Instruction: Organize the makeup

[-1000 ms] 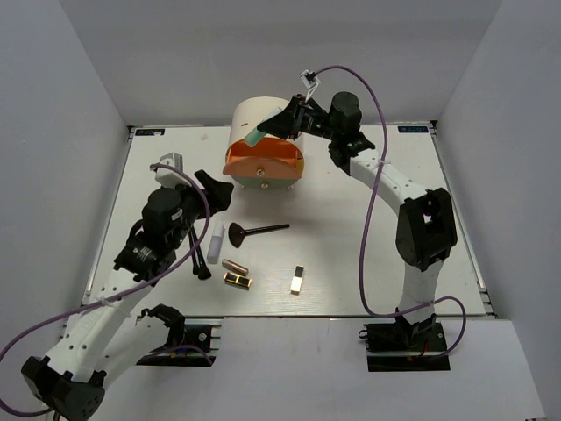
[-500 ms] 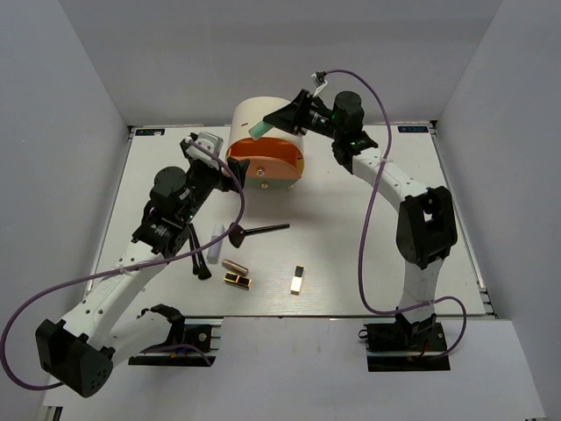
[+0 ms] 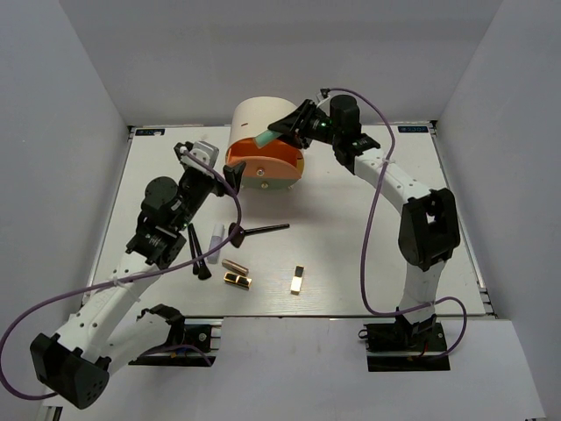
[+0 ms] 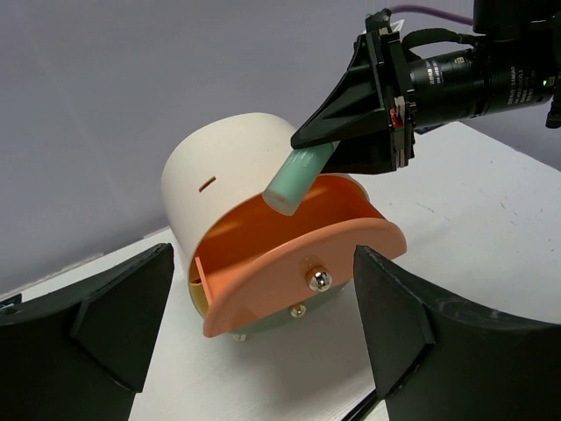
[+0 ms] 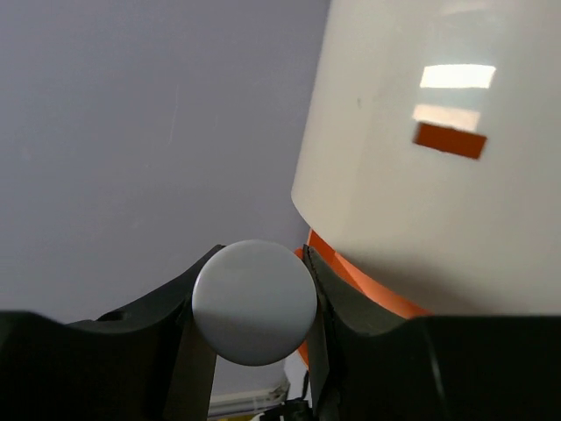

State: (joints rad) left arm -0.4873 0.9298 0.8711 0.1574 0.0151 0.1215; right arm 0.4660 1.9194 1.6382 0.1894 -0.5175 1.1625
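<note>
- The right jaws are closed on the mint-green bottle (image 4: 298, 175), gripping its upper end. The bottle tilts down with its free end over the open orange drawer (image 4: 294, 276) of the cream cylindrical box (image 4: 219, 167). The slant seems chosen so the bottle slides in lengthwise rather than landing across the rim.
- In the right wrist view the bottle's round end fills the gap between the jaws, so the hold looks centred and firm.
- The drawer stands pulled out, its curved front and small metal knob (image 4: 318, 280) facing the left arm, which leaves the tray open from above.
- The left jaws are spread wide and hold nothing. They are held high above the table, back from the drawer, likely placed to steady it or push it shut afterwards.
- The other makeup lies loose on the table (image 3: 368, 246) near the left arm: fan brush (image 3: 254, 231), white tube (image 3: 214, 239), black brushes (image 3: 197, 256), copper lipstick (image 3: 233, 265) and two gold-and-black cases (image 3: 237, 280), all yet to be stored.
</note>
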